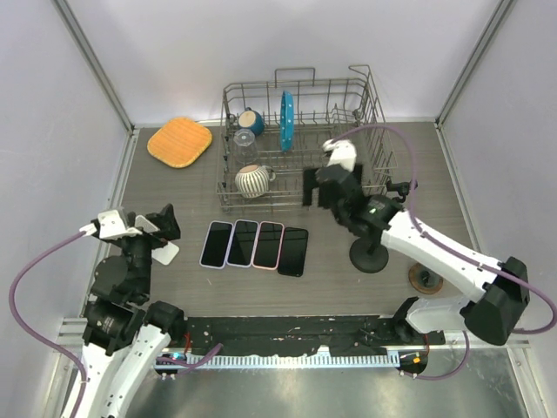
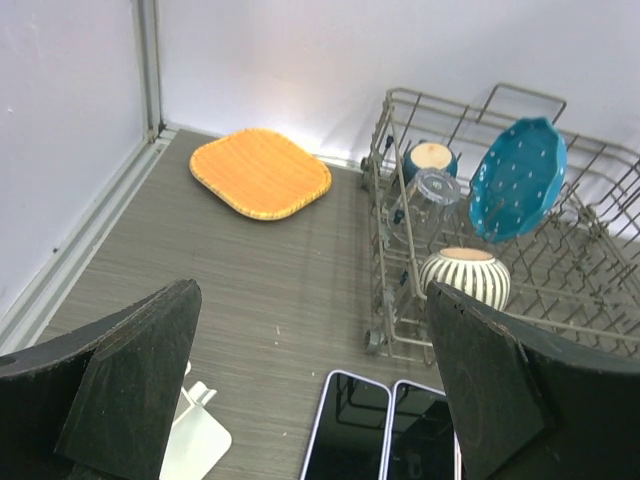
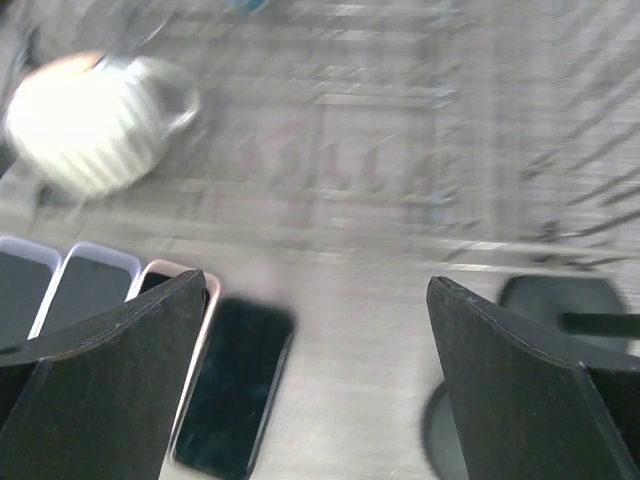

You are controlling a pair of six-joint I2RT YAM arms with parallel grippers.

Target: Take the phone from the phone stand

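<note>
— Whereabouts of the phone (image 1: 293, 252)?
— Flat on the bench (image 1: 174, 192), dark face up, last on the right in a row of four, a little left of the black stand (image 1: 369, 255). Set a touch lower than the other three. Nothing visible on that stand, nor on the small white stand (image 1: 165, 252) by the left arm. By the look of it, off the stand already.

— State of the right gripper (image 3: 315, 285)?
— Spread wide, nothing between the fingers. Hanging above the bench between the phone and the rack (image 1: 300, 144). Wrist view too blurred for finer detail.

— And the left gripper (image 2: 310, 290)?
— Spread too, empty, close to the white stand, off to the left of the row.

— Feel of the phone, if picked up?
— Probably light but dense, and stiff as a slab. Glass face likely slick, easy to scratch or crack. Awkward to get under while flat on the bench.

— Best place to take hold?
— Across the two long edges, near the middle, for balance; not on the glass. Gentle squeeze only, just enough against slipping. Care needed on the left side: pink-edged neighbour (image 1: 268, 246) touching or nearly so, with little room for a finger there.
</note>
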